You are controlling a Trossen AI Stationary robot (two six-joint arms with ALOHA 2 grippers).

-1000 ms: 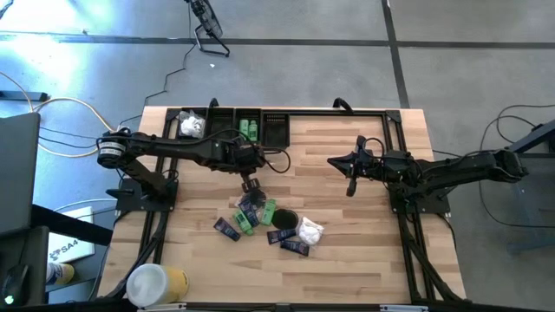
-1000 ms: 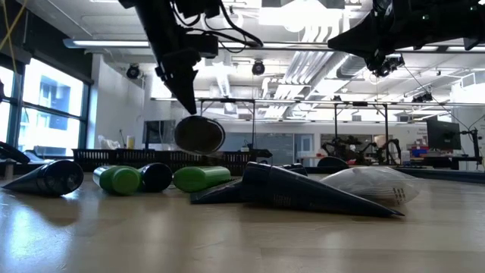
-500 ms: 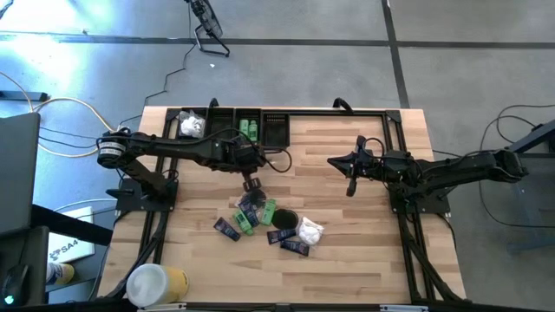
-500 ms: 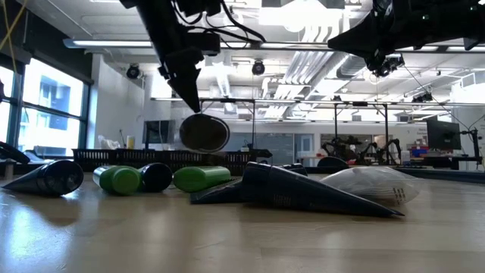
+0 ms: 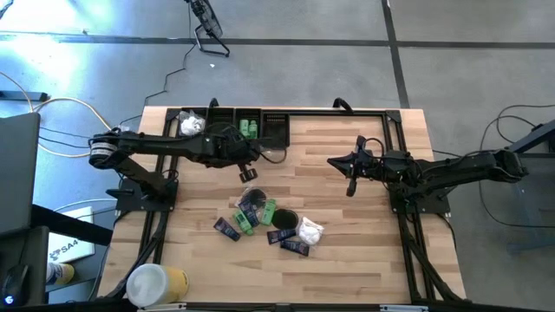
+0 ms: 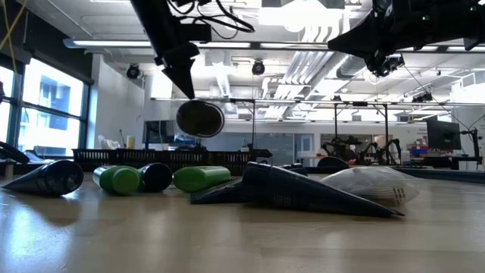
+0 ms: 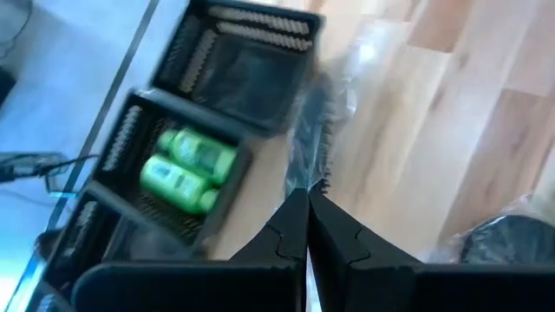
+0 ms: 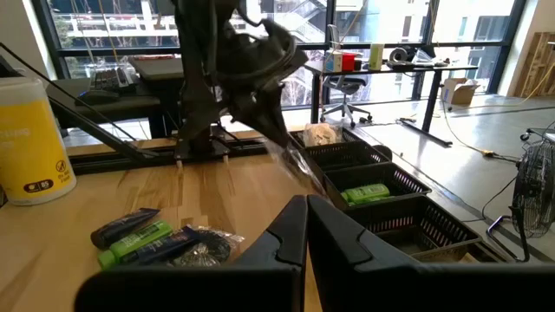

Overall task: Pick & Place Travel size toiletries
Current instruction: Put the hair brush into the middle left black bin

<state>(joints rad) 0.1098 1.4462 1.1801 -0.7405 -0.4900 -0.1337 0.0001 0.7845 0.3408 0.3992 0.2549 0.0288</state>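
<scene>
From above, the left gripper hangs over the table, between the black tray at the far edge and the pile of toiletries nearer the front. Its fingers are pinched shut on a clear packet with a round black disc inside, and the packet dangles below them. The right gripper waits well apart on the other side, fingers shut with nothing in them. From table height, the disc swings in the air, clear above the green bottles and dark sachets lying on the wood. In the left wrist view, the shut fingers point toward the tray's boxes; one box already has two green bottles, and the box beside it looks empty. In the right wrist view, the left arm holds the packet over the wood near the tray. To do this step well, I think the arm should carry the packet high enough that it clears the tray wall, go slowly so it stops swinging, and let go only when it is over an open box. There is lots of bare table around, but the tray sits right at the table's edge.
</scene>
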